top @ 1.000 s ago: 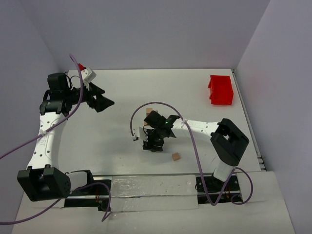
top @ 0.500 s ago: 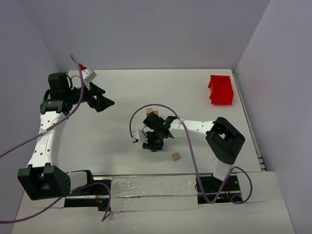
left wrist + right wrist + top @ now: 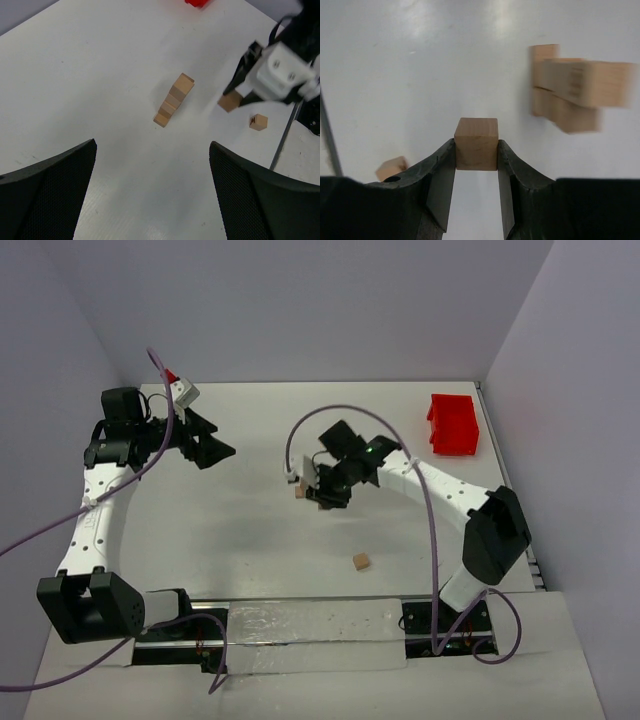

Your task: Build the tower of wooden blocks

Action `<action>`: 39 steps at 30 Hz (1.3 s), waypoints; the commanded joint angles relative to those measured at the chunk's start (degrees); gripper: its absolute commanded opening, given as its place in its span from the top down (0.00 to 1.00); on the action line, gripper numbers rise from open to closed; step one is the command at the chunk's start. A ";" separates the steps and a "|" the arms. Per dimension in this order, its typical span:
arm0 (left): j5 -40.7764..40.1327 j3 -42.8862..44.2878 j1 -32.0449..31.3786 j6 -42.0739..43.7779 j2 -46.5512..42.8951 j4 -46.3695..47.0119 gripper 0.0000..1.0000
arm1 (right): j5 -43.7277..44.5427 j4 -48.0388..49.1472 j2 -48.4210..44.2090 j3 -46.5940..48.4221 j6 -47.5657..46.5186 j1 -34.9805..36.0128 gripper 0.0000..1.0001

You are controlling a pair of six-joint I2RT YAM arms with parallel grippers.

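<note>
Between the right jaws: one block (image 3: 476, 142), pinched on two opposite faces by the right gripper (image 3: 476, 150), the jaws drawn in narrow to its width. I read the grip as square and centred, with the top face level, which should suit setting it down flat. From the left wrist view it appears to hang well clear of the table (image 3: 200, 540).

Ahead and to the left of those jaws: tower (image 3: 173, 100), a short stepped stack, blurred in the right wrist view and apart from the held block. I judge this to be the carry step. The block goes there next and wants a straight descent so the stack is not nudged.

Behind and to the right of those jaws: spare block (image 3: 258, 121), loose on the table, a likely later pick.

Well beyond the tower: bin (image 3: 452, 425), no part in this.

Right arm (image 3: 450, 495): stretched from its base over mid-table, wrist bent down, fingers pointing at the surface.

Left gripper (image 3: 152, 147): jaws wide, nothing between them. Left arm (image 3: 95, 510) is raised at the far left, wrist turned toward the centre and well apart from the tower. I take it as parked to keep clear and give me a side view.
</note>
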 commanded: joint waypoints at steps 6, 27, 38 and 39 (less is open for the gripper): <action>3.70 4.87 -0.51 4.72 3.58 -5.35 0.01 | 0.44 -15.13 0.47 18.76 -7.29 -8.66 0.94; 2.65 5.39 -2.23 5.94 3.94 -6.14 0.01 | -0.84 -15.96 12.12 29.03 -9.24 -10.03 0.93; 2.08 5.72 -2.20 5.48 4.36 -5.83 0.01 | 0.19 -15.98 14.82 30.88 -11.02 -9.84 0.93; 2.00 5.77 -2.18 5.50 4.45 -5.88 0.01 | 0.21 -16.00 15.14 31.12 -11.12 -9.79 0.93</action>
